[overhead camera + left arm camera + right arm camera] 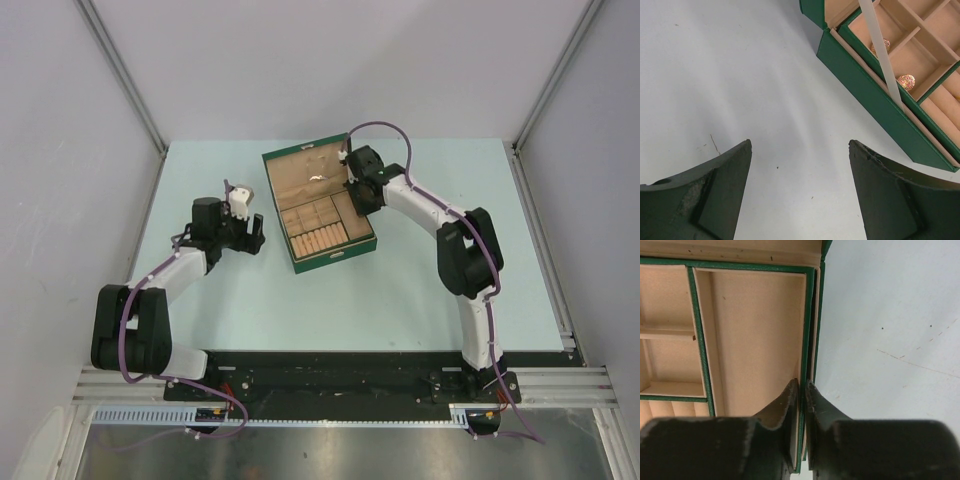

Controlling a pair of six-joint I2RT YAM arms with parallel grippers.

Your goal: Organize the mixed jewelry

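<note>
The green box (318,200) stands open mid-table, its lid laid back. A small silver piece (316,177) lies on the lid's tan lining. Two sparkly round pieces (906,81) sit in small compartments of the box (865,95). My right gripper (358,196) is shut on the box's right wall (810,340), one finger inside the large empty compartment and one outside (802,385). My left gripper (255,238) is open and empty over bare table, just left of the box (800,145). The bangle and the chain necklace do not show.
A pale strap (879,50) runs from the lid to the box's side. Ring rolls (322,240) fill the box's near part. Grey walls enclose the light table (240,310) on three sides.
</note>
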